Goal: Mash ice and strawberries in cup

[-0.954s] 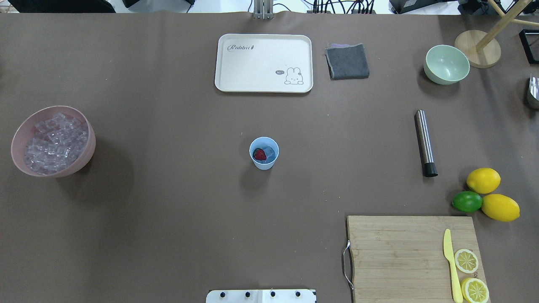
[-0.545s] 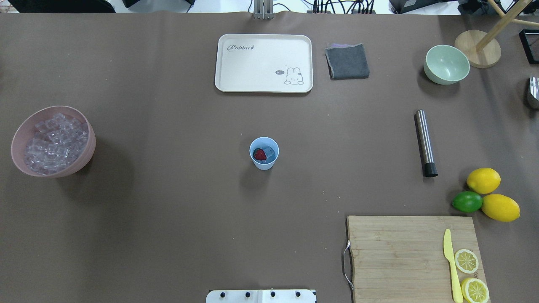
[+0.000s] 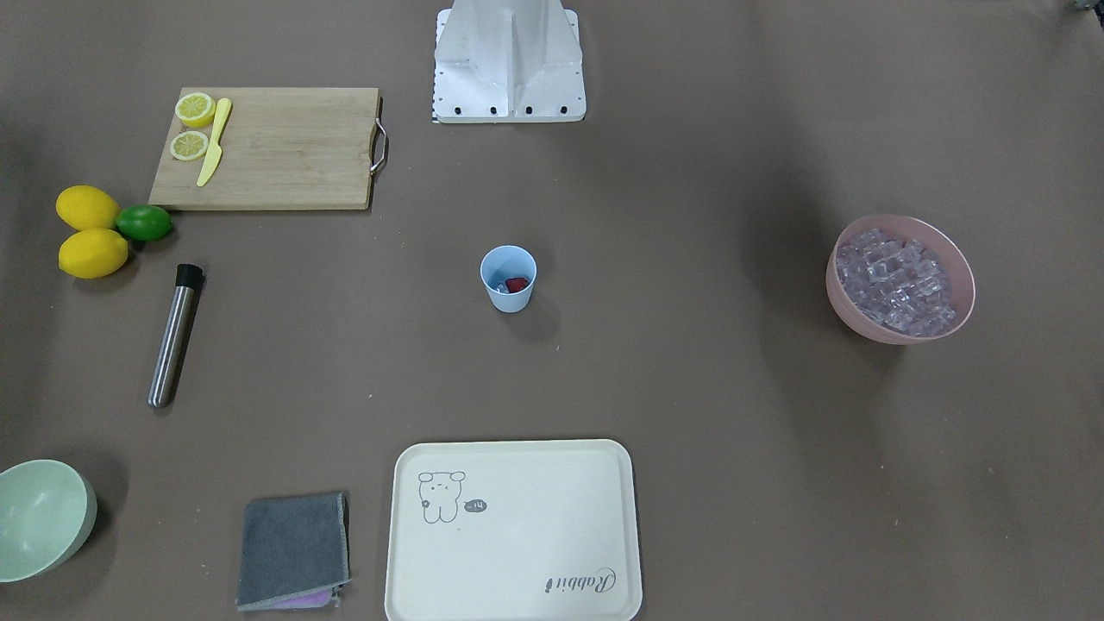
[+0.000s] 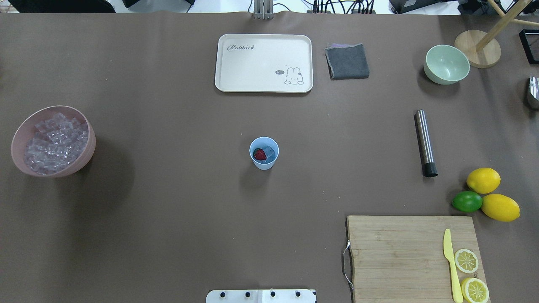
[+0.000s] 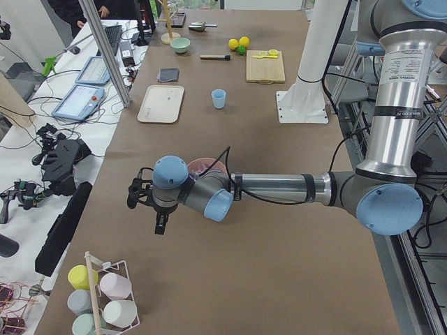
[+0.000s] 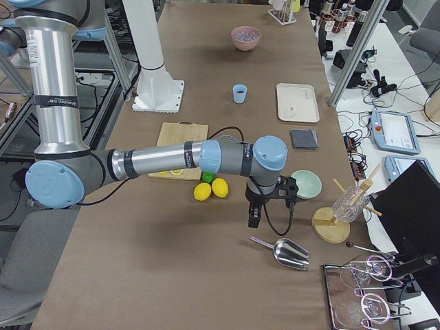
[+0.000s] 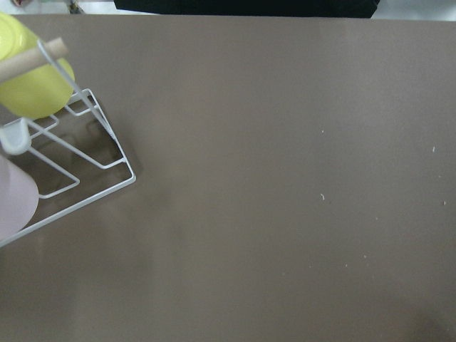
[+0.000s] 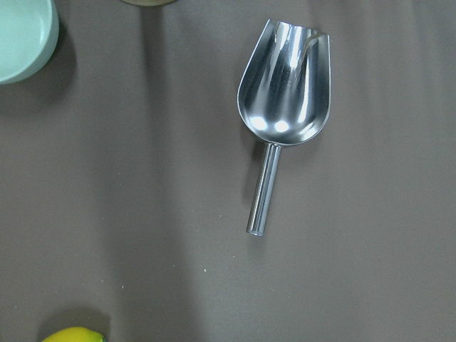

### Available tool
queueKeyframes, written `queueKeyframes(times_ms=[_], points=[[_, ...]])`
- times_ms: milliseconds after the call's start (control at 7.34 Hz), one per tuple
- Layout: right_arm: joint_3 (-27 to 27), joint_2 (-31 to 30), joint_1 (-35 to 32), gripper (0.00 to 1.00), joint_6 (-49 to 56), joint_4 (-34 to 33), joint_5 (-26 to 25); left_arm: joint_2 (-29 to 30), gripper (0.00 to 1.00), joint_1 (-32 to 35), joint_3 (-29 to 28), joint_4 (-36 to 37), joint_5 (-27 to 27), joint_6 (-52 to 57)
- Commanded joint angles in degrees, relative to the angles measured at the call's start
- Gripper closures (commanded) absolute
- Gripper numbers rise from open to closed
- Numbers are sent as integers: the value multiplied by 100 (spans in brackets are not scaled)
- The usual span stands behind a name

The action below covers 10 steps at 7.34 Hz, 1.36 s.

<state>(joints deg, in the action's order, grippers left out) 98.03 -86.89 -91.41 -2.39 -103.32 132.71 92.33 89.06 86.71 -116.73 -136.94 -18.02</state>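
Nothing moved; cup (image 4: 264,162) with strawberry (image 4: 259,155), ice (image 4: 270,151) far from left tool (image 5: 160,227), right tool (image 6: 253,218).

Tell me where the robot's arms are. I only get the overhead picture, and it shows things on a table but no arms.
Observer: The left-side camera shows the left gripper held well above the table just past the pink bowl, outside your picture's left edge.
Visitor: And the other arm?
Observer: The right-side camera shows the right gripper pointing down close to the pale green bowl, beyond your right edge.
Visitor: Is anything underneath that one?
Observer: Its wrist camera looks down on a metal scoop lying flat, with nothing in it.
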Motion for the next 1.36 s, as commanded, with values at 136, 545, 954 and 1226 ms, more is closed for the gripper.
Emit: queueKeyframes(times_ms=[136, 545, 954, 1226], points=[[32, -12, 0, 0, -42, 5, 0, -453, 2, 59, 417, 45, -61, 18], [67, -64, 9, 0, -42, 5, 18, -488, 2, 59, 426, 45, -43, 26], [67, -64, 9, 0, -59, 5, 18, -592, 2, 59, 460, 36, -43, 96], [58, -47, 44, 0, -68, 13, 1, -593, 2, 50, 435, 36, -26, 97]])
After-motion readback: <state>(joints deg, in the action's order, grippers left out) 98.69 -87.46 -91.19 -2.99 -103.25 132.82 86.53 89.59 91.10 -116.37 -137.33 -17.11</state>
